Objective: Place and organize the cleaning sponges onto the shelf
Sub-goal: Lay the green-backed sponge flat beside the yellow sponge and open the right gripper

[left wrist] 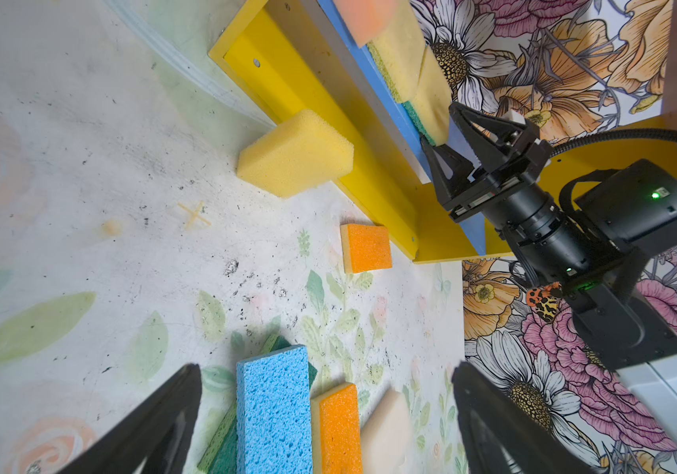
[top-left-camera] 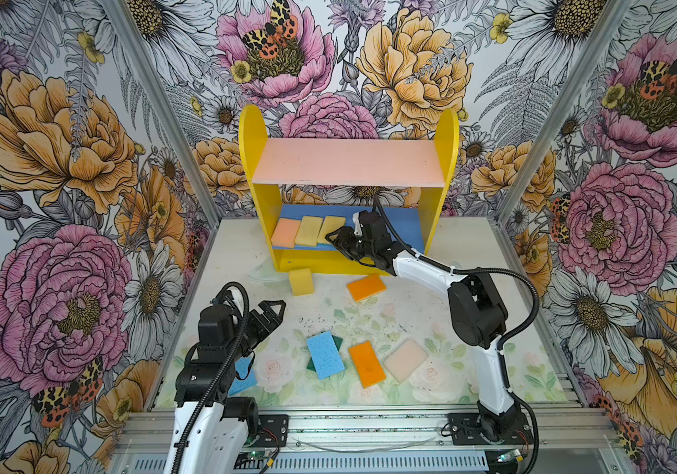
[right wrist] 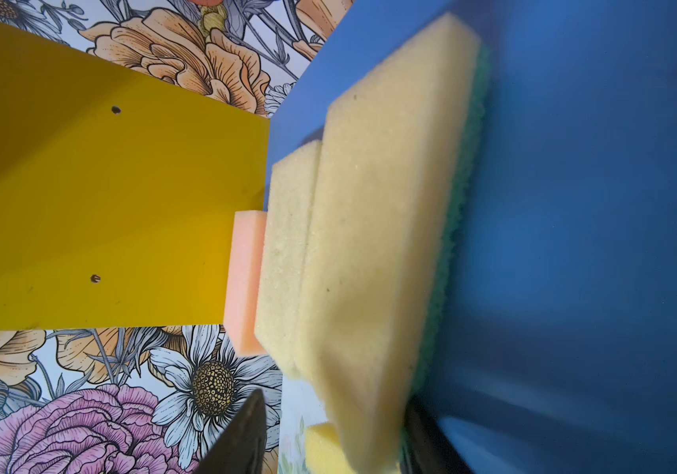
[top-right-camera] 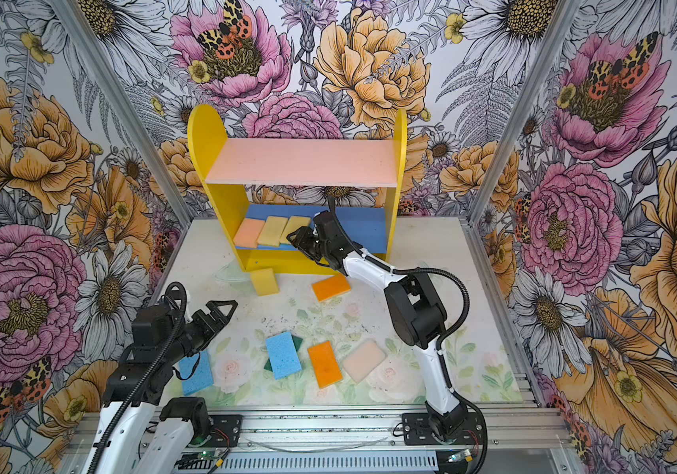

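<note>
Sponges lie in two groups: loose ones on the desk (top-left-camera: 410, 312) and three on the shelf (top-left-camera: 447, 164). Along the lower part of both top views we see a half-hidden blue sponge (top-left-camera: 246, 379) under the left arm. To its right lie a second blue sponge (top-left-camera: 324, 355) across a dark green sponge (top-left-camera: 337, 341), a long orange sponge (top-left-camera: 366, 364) and a cream sponge (top-left-camera: 405, 361), all flat. Just above them, at lower left, the left claw (top-left-camera: 277, 314) hovers spread wide with nothing in it. At mid-frame a yellow block sponge (top-left-camera: 301, 281) stands against the shelf's front rail, and a short orange sponge (top-left-camera: 366, 287) lies flat to its right.

Higher up, on the blue lower board (top-left-camera: 404, 225), a peach sponge (top-left-camera: 285, 233), a pale yellow sponge (top-left-camera: 308, 231) and a green-backed yellow sponge (top-left-camera: 330, 225) sit touching side by side, their long axes running front to back. The right claw (top-left-camera: 334, 242) is at the near end of the last one. In the right wrist view its jaws stand partly apart, straddling that end. A gap shows between one finger (right wrist: 242, 435) and the foam, so we judge that it grips nothing. The pink upper board (top-left-camera: 349, 162) carries no sponge.

We judge this placement done. The next move looks like a straight pull-back toward the lower frame, along that sponge's long axis, so the sponge is not dragged. The short orange sponge lies just below and to the right of the right claw, its long axis running roughly left to right, and the right arm is the nearer. The left claw is nearer the blue pair.
</note>
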`<move>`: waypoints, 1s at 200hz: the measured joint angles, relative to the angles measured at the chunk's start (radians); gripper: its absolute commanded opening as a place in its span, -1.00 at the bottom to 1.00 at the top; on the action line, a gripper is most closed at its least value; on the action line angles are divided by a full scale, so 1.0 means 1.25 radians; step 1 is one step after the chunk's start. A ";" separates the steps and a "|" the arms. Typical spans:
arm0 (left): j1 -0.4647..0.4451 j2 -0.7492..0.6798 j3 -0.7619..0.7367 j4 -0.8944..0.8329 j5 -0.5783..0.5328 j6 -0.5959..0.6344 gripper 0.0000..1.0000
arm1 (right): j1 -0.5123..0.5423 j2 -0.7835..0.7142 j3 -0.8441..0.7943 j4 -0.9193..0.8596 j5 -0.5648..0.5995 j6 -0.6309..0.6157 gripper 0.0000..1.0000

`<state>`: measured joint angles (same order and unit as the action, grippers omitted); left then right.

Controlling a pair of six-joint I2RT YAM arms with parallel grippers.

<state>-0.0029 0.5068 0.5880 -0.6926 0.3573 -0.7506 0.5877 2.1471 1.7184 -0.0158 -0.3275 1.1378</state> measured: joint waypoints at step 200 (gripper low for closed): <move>0.003 -0.001 0.000 0.000 0.015 0.000 0.92 | 0.009 0.069 0.239 -0.302 0.071 -0.193 0.58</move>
<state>0.0006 0.5060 0.5884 -0.6926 0.3756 -0.7506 0.5991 2.2337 2.0174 -0.3931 -0.2390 0.8967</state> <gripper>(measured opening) 0.959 0.788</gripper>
